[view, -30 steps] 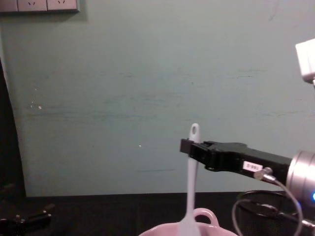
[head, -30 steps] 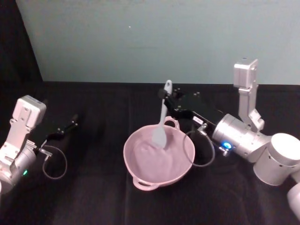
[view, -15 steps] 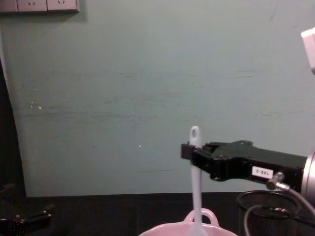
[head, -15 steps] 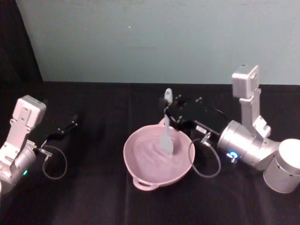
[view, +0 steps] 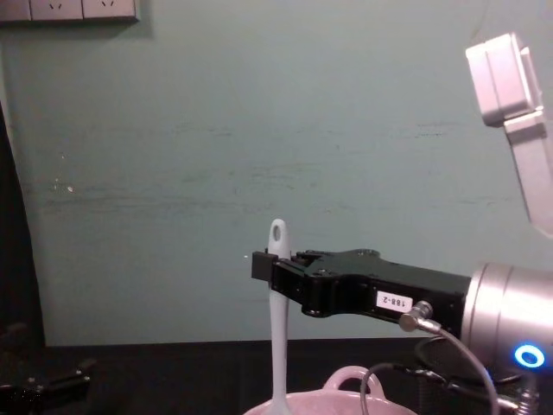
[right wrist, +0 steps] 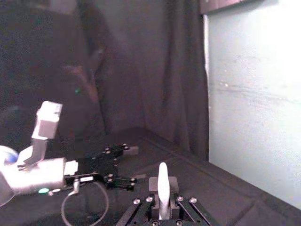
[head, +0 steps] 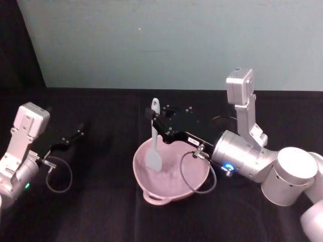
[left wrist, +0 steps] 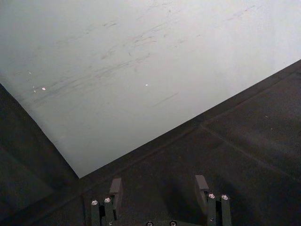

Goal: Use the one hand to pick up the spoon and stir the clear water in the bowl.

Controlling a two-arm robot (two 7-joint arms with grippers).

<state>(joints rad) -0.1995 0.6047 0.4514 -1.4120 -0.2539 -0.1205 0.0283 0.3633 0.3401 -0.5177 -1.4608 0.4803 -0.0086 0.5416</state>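
White, likely light, stiff spoon dips into the bowl; right hand fingers pinch its upper handle. Left hand, fingers spread, idles left of the bowl.

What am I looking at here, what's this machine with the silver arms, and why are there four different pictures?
It is a two-armed robot at a table covered in black cloth. Four cameras shoot the same moment: one on its head looking down, one on its chest looking across, one on each wrist. The right gripper, a black clamp at the arm's end, is shut on the handle of a white spoon, holding it upright with its flat head inside the pink bowl. The left gripper is off to the left, open and holding nothing.
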